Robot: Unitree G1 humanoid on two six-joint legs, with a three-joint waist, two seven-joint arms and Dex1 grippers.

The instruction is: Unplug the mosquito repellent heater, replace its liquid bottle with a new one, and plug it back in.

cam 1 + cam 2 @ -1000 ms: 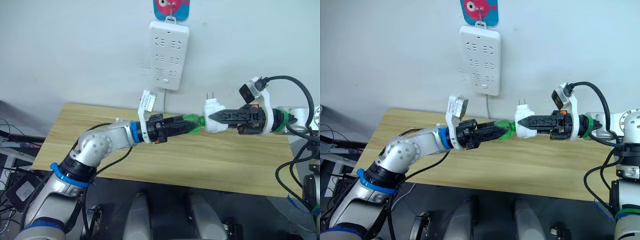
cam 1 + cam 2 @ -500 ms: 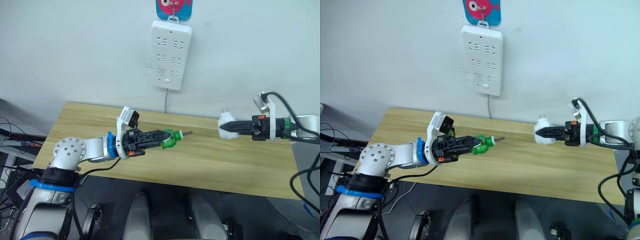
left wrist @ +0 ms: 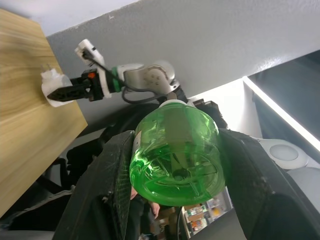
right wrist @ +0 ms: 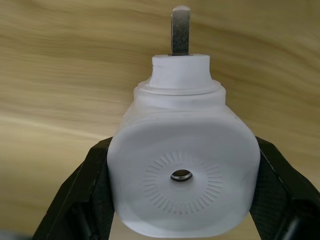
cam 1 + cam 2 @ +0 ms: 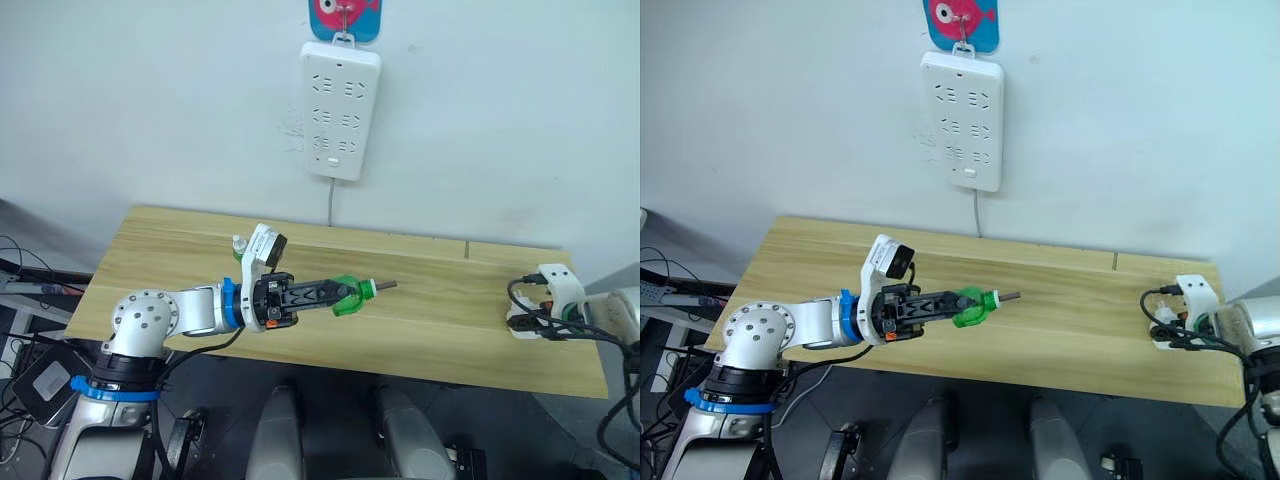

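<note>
My left gripper (image 5: pixel 333 294) is shut on a green liquid bottle (image 3: pixel 175 152), held level above the middle of the wooden table (image 5: pixel 440 335). The bottle's thin wick (image 5: pixel 382 286) points toward the right. The mosquito repellent heater (image 4: pixel 182 172), white with a centre hole and its prongs facing away, sits between the black fingers (image 4: pixel 82 197) of my right gripper (image 3: pixel 56 94). That gripper is shut on it, low over the table's right end, where the heater (image 5: pixel 1161 340) peeks out below the wrist. Bottle and heater are far apart.
A long white power strip (image 5: pixel 340 108) hangs on the wall above the table's back edge, its cord dropping behind the table. A small white-topped object (image 5: pixel 238 243) stands on the table, partly hidden behind my left wrist.
The bottle and heater, joined a second ago, have separated. My right gripper pulled far right and down to the table's end with the heater. My left gripper drew back left with the bottle.
</note>
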